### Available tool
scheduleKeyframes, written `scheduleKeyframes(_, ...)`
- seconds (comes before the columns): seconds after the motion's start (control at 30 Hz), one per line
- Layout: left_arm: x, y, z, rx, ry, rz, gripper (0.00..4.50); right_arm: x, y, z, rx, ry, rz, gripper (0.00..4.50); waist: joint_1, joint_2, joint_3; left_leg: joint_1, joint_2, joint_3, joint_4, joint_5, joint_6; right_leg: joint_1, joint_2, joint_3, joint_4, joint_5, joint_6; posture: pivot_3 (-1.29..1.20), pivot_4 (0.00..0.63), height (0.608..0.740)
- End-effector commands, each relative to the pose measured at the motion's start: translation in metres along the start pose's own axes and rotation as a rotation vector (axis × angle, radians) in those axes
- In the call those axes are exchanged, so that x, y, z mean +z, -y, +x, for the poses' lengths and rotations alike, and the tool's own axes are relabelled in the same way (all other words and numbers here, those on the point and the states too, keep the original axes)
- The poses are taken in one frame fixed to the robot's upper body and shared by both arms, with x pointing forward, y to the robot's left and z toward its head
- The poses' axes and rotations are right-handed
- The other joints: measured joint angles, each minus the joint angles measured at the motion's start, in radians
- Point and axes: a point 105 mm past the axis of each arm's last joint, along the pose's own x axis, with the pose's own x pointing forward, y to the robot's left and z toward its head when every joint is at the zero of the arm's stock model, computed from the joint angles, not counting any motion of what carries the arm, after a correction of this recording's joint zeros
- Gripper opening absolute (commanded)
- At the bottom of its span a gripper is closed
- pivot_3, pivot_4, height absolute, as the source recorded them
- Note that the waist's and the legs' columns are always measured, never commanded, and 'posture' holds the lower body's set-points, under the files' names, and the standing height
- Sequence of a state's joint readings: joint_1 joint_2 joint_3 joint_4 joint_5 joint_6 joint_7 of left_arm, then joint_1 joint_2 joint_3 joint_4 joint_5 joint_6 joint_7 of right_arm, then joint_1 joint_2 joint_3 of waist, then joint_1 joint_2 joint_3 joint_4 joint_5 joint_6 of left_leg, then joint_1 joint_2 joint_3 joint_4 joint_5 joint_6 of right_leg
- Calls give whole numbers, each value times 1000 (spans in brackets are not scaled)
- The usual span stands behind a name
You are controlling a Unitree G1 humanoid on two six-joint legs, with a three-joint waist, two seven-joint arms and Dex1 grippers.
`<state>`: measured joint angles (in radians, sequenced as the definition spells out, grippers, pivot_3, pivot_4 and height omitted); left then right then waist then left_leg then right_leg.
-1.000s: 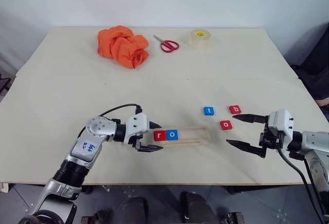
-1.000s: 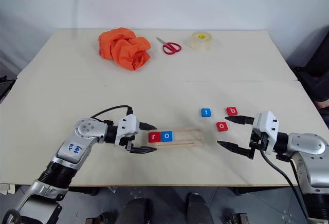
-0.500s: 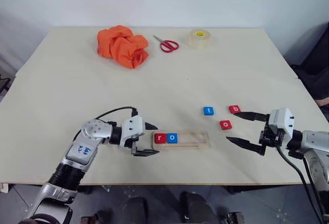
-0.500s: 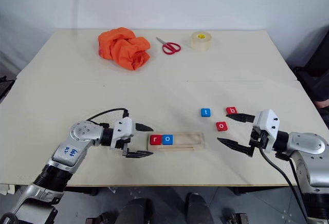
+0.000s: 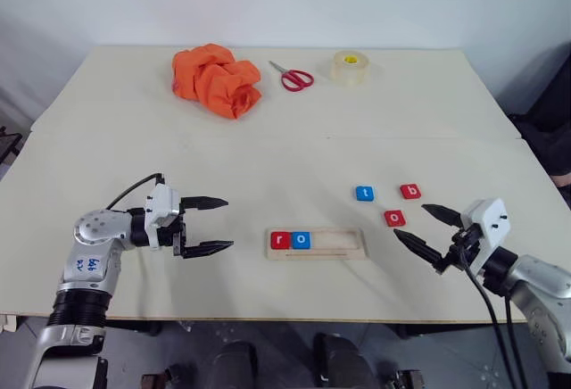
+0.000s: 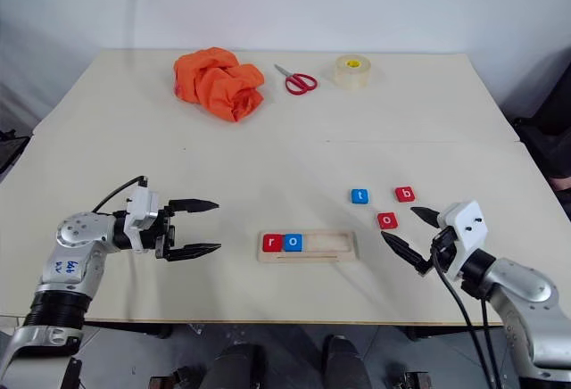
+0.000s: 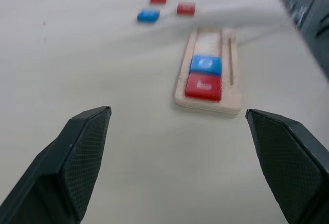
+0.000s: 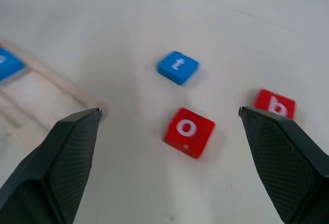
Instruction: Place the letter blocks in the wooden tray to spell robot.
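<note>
Red r (image 5: 280,240) and blue o (image 5: 301,240) sitting at wooden tray's (image 5: 343,244) left end; t (image 5: 364,194), b (image 5: 410,191), red o (image 5: 394,219) lying loose on worktop (image 5: 268,153). Both grippers' fingers spread, holding nothing: left gripper (image 5: 211,225), right gripper (image 5: 419,227).

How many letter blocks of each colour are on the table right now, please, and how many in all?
Red letter blocks: 3, namely r in the wooden tray, and o and b loose on the table.
Blue letter blocks: 2, namely o in the tray and t loose.
Total: 5
</note>
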<state>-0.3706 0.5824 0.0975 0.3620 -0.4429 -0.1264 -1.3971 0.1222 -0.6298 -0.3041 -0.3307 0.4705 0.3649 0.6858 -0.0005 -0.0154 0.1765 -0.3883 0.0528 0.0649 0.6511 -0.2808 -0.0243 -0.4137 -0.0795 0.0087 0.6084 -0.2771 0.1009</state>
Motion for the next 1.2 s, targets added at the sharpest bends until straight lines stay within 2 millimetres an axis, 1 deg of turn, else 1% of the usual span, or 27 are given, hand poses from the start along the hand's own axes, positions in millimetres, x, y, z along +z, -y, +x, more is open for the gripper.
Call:
scheduleKeyframes(0.03, 4, 5, -2, -54, 76, 56, 4460, 11, 1, -12, -107, -8, -37, 4500, 1, 0, 0, 0, 0, 0, 0, 0, 0, 0, 0, 0, 0, 0, 0, 0, 150, 740)
scheduleKeyframes(0.13, 4, 9, -1, -114, 101, 34, 4460, 11, 1, -20, -174, -35, -20, 4500, -1, 0, 0, 0, 0, 0, 0, 0, 0, 0, 0, 0, 0, 0, 0, 0, 150, 740)
scheduleKeyframes(0.23, 7, 12, 0, -154, 140, 10, 4460, 4, 7, -28, -265, -104, 24, 4500, -3, 0, 0, 0, 0, 0, 0, 0, 0, 0, 0, 0, 0, -1, -1, 0, 150, 740)
scheduleKeyframes(0.33, 4, 15, 1, -182, 121, -6, 4460, 14, 1, -30, -249, -83, 16, 4500, -3, 0, 0, 1, 0, 0, 0, 0, 0, 0, 0, 0, 0, -1, -2, 0, 150, 740)
scheduleKeyframes(0.47, 3, 16, 2, -200, 116, -19, 4460, 21, -7, -33, -223, -93, 26, 4500, -2, 0, 0, 1, 0, -1, -1, 0, 1, 0, 1, 0, 0, -1, -1, 0, 150, 740)
scheduleKeyframes(0.57, 6, 14, 3, -205, 121, -16, 4460, 27, -6, -34, -223, -94, 22, 4500, -2, -1, 0, 0, 0, -1, -1, 0, 1, 0, 1, 0, 0, -1, -1, 0, 150, 740)
scheduleKeyframes(0.7, 7, 15, 4, -212, 124, -17, 4460, 31, -4, -33, -230, -87, 29, 4500, -3, -1, 0, 0, 0, -1, -1, 0, 1, 0, 1, 0, -1, -2, -3, 0, 150, 740)
scheduleKeyframes(0.93, 8, 16, 4, -218, 124, -19, 4460, 30, -5, -33, -231, -96, 37, 4500, -2, -1, 0, 0, 0, -1, -1, 0, 1, 0, 1, 0, -2, -2, -3, 0, 150, 740)
scheduleKeyframes(1.0, 9, 16, 5, -221, 125, -20, 4460, 28, -3, -28, -240, -94, 48, 4500, -3, -1, 0, 0, 0, -1, -1, 0, 1, 0, 1, 0, -2, -2, -3, 0, 150, 740)
scheduleKeyframes(1.07, 10, 15, 7, -222, 129, -19, 4460, 23, 4, -21, -266, -103, 81, 4500, -6, -1, 0, 0, 0, -1, -1, 0, 1, 0, 1, 0, -2, -2, -3, 0, 150, 740)
scheduleKeyframes(1.2, 11, 21, 11, -254, 138, -30, 4460, 14, 29, 8, -286, -78, 128, 4500, -10, -1, 0, 0, 0, -1, -1, 0, 2, 0, 1, 0, -2, -3, -6, 0, 150, 740)
